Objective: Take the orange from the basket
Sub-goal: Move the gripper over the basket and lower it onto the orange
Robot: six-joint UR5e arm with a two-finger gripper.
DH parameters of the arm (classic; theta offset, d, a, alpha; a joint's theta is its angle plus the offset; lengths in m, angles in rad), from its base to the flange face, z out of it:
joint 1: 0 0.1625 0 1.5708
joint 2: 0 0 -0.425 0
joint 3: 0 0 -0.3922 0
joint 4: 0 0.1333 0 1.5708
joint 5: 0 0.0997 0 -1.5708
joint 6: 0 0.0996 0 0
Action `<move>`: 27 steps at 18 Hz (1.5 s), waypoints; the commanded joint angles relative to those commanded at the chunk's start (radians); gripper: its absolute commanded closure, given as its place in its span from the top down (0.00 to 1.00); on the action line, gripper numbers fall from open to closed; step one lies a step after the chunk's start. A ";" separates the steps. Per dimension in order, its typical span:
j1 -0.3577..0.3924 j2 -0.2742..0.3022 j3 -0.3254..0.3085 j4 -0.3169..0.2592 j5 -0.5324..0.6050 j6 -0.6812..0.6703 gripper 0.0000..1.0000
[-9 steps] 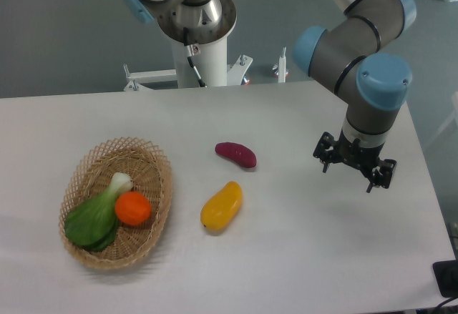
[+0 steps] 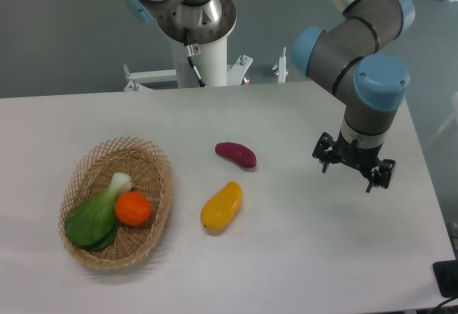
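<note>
Broadly white table [image 2: 286,257] across most of the frame, grey floor behind along the top. Arm [image 2: 358,49] reaching in from the upper right, grey links with blue caps, wrist pointing down over the right side of the table. White mounting post [image 2: 197,56] at upper centre, just behind the table's far edge. Tan wicker basket [image 2: 161,178] at lower left, oval, flat on the table. Leafy green vegetable [image 2: 93,219] with a pale stalk lying inside the basket, toward its left. Yellow-orange mango-shaped fruit [image 2: 222,205] on the bare table just right of the basket, near centre. Orange [image 2: 133,208] inside the basket, right of centre, touching the greens. Dark red oblong piece [image 2: 235,154] above the mango, apart from it. Black gripper [image 2: 353,164] at centre right, well apart from the basket, holding nothing; fingers spread or together, cannot tell from this angle.
</note>
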 joint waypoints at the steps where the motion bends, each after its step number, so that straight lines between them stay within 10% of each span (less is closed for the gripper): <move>1: -0.006 0.000 0.000 0.000 0.000 -0.021 1.00; 10: -0.100 0.034 -0.037 -0.014 -0.005 -0.287 1.00; 27: -0.514 0.060 -0.104 -0.002 -0.015 -1.057 1.00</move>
